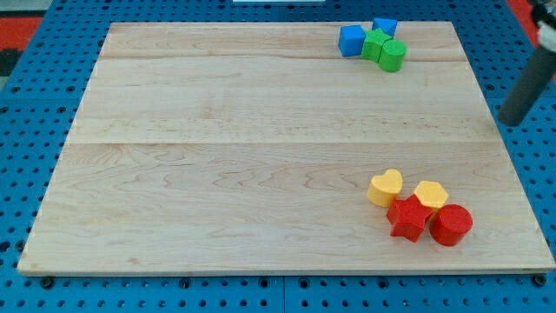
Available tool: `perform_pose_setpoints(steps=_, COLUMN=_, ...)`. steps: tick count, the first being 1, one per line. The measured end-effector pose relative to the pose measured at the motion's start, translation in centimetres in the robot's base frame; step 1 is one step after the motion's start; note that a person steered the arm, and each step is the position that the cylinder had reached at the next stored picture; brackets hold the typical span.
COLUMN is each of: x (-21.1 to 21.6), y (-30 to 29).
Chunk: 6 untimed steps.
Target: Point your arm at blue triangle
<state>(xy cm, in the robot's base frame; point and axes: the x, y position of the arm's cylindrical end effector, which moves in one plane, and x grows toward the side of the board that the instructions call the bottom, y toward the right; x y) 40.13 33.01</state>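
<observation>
Two blue blocks sit at the board's top right: one (352, 40) on the left of the cluster and a smaller-looking one (385, 26) behind it. I cannot tell which of them is the triangle. My tip (510, 121) is at the view's right, just off the board's right edge over the blue pegboard. It is well to the right of and below the blue blocks and touches no block. The dark rod rises from it towards the top right corner.
Two green blocks (375, 43) (393, 56) touch the blue ones. At the bottom right lie a yellow heart (385, 187), another yellow block (430, 195), a red star (407, 217) and a red cylinder (451, 224). All rest on the wooden board (217, 156).
</observation>
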Motion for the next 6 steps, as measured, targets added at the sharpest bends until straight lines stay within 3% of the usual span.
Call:
perform_pose_setpoints(steps=2, x=-2.4, y=1.5)
perform_pose_setpoints(steps=4, x=-12.3, y=1.5)
perform_pose_setpoints(steps=5, x=-16.5, y=-0.6)
perform_pose_setpoints(steps=6, x=-19.9, y=-6.5)
